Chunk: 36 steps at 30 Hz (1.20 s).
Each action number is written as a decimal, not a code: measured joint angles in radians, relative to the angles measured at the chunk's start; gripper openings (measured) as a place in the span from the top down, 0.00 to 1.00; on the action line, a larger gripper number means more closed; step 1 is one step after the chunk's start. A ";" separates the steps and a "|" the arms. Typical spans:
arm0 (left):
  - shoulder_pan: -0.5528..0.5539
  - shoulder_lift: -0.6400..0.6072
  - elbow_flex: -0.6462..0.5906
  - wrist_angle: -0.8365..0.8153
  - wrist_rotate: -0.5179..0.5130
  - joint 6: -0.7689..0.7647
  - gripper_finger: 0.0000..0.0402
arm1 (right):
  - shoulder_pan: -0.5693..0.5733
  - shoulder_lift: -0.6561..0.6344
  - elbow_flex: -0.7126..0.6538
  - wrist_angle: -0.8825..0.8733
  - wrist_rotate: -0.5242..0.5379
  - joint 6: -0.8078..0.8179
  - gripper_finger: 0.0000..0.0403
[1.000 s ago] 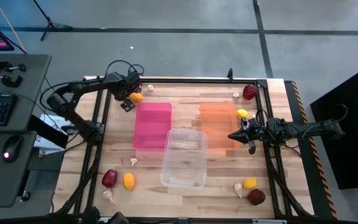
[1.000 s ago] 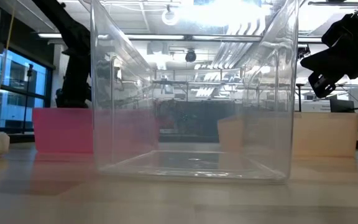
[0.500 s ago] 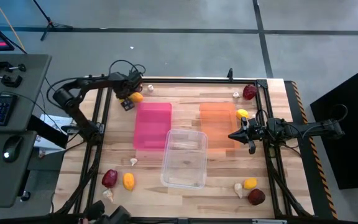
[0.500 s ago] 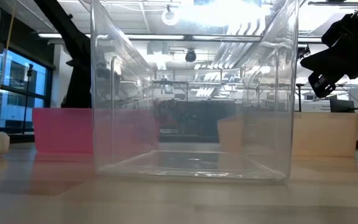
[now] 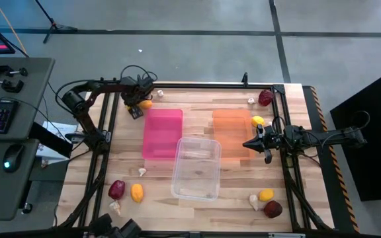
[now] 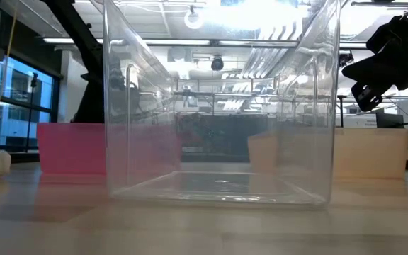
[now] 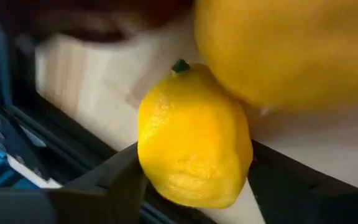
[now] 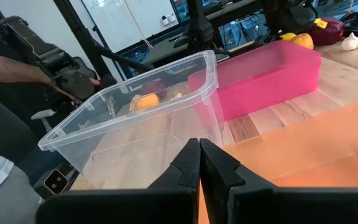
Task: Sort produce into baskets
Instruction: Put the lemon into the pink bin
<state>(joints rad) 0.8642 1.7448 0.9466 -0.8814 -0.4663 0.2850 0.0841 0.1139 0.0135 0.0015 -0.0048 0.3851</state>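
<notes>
A: Where is your left gripper (image 5: 142, 100)?

B: At the table's far left corner, just past the pink basket (image 5: 162, 132). A lemon (image 7: 194, 138) sits between its fingers (image 7: 98, 186); you can't tell whether they clamp it.

A: And your right gripper (image 8: 199, 163)?

B: Its fingers are pressed together, empty, above the orange basket (image 5: 232, 132), with another lemon (image 5: 258, 121) just beside it. The clear basket (image 5: 196, 168) lies ahead of its fingertips, the pink one beyond.
</notes>
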 joint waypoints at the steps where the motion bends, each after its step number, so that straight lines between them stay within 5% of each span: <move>1: 0.000 -0.006 -0.001 -0.012 -0.003 -0.015 0.49 | 0.000 0.000 0.000 0.000 0.000 0.000 1.00; 6: 0.006 -0.091 0.000 -0.059 -0.010 -0.081 0.63 | 0.000 0.000 0.000 0.000 0.000 0.000 1.00; 12: 0.003 -0.285 0.070 -0.171 0.002 -0.198 0.60 | 0.000 0.000 0.000 0.000 0.000 0.000 1.00; 21: -0.174 -0.597 0.116 -0.132 0.440 -0.517 0.58 | 0.000 0.000 0.000 0.000 -0.001 0.000 1.00; 30: -0.546 -0.594 0.116 -0.081 0.320 -0.757 0.58 | 0.000 0.000 0.000 0.000 -0.005 0.000 1.00; 36: -0.655 -0.505 0.115 -0.085 0.282 -0.825 0.50 | 0.000 0.000 0.000 0.000 -0.004 0.000 1.00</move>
<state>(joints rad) 0.2097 1.2401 1.0618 -0.9664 -0.1844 -0.5396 0.0841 0.1136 0.0136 0.0013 -0.0090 0.3848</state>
